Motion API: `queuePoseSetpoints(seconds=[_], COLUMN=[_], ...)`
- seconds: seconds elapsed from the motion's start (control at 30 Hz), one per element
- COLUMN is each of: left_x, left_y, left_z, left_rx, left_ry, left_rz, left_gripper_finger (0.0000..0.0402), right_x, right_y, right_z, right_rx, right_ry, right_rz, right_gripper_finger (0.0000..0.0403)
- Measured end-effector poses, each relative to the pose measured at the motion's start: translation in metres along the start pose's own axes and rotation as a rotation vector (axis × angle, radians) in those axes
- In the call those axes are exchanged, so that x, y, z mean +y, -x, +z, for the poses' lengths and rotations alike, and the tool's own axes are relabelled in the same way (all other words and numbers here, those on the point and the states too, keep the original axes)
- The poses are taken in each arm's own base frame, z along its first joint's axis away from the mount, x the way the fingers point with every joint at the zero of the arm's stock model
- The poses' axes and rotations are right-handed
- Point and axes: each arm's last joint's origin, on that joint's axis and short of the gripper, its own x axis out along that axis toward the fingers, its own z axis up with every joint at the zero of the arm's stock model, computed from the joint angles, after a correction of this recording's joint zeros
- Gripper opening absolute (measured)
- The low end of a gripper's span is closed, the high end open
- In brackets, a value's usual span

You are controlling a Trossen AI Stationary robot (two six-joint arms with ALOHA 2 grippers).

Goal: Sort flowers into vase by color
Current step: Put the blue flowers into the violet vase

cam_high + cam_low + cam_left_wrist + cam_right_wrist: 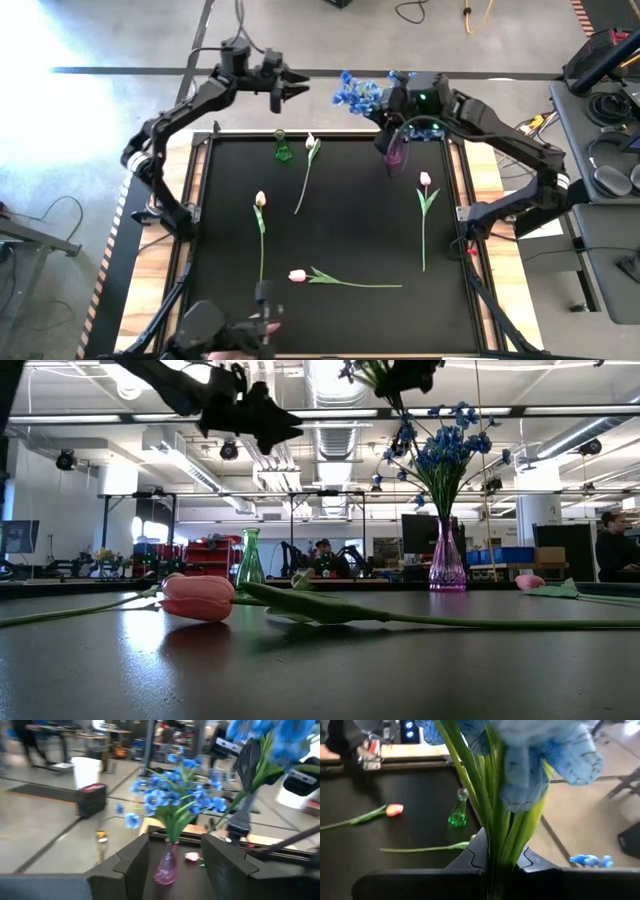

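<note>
The right gripper (392,118), up at about one o'clock over the far edge of the black surface (350,240), is pinching a bunch of blue flowers (358,92) by the stems. It holds them just above the pink vase (397,153), which already carries blue blossoms (440,455). The step in hand looks like adding this bunch to that vase. Next the stems need lining up over the narrow neck and lowering straight in before the gripper lets go.

The left gripper (285,88) hangs at eleven o'clock beyond the far edge, its fingers spread and holding nothing. Below it the green vase (282,148) stands empty.

Four tulips are still unsorted on the surface: a white one (310,142) at twelve, one (260,199) at nine, a pink one (425,180) at three, and a pink one (297,275) at six.
</note>
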Motion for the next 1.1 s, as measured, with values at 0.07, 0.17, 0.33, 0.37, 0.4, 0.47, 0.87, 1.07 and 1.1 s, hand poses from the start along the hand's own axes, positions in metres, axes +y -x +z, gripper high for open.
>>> queuePoseSetpoints(seconds=[0.07, 0.17, 0.33, 0.37, 0.4, 0.47, 0.87, 1.07, 1.1], left_x=[-0.007, -0.019, -0.042, -0.046, -0.050, -0.059, -0.083, -0.082, -0.082], left_y=[0.013, 0.032, 0.059, 0.064, 0.069, 0.078, 0.101, 0.101, 0.101], left_z=[0.000, -0.001, -0.004, -0.006, -0.007, -0.009, -0.009, -0.009, -0.009], left_rx=[-0.002, -0.008, -0.025, -0.026, -0.028, -0.035, -0.060, -0.063, -0.062], left_ry=[-0.005, -0.011, -0.026, -0.026, -0.027, -0.032, -0.035, -0.023, -0.023], left_rz=[0.056, 0.133, 0.275, 0.306, 0.334, 0.389, 0.500, 0.506, 0.507], left_gripper_finger=[0.0164, 0.0164, 0.0164, 0.0164, 0.0164, 0.0164, 0.0164, 0.0164, 0.0164], right_x=[-0.005, -0.011, -0.021, -0.023, -0.025, -0.030, -0.044, -0.045, -0.045], right_y=[-0.010, -0.025, -0.040, -0.042, -0.044, -0.047, -0.056, -0.060, -0.060], right_z=[-0.006, -0.015, -0.025, -0.027, -0.028, -0.032, -0.043, -0.044, -0.044], right_rx=[0.037, 0.103, 0.152, 0.159, 0.166, 0.180, 0.234, 0.239, 0.239], right_ry=[0.024, 0.060, 0.105, 0.112, 0.122, 0.134, 0.173, 0.175, 0.175], right_rz=[0.028, 0.056, 0.076, 0.073, 0.071, 0.066, 0.054, 0.054, 0.053], right_gripper_finger=[0.0013, 0.0013, 0.0013, 0.0013, 0.0013, 0.0013, 0.0013, 0.0013, 0.0013])
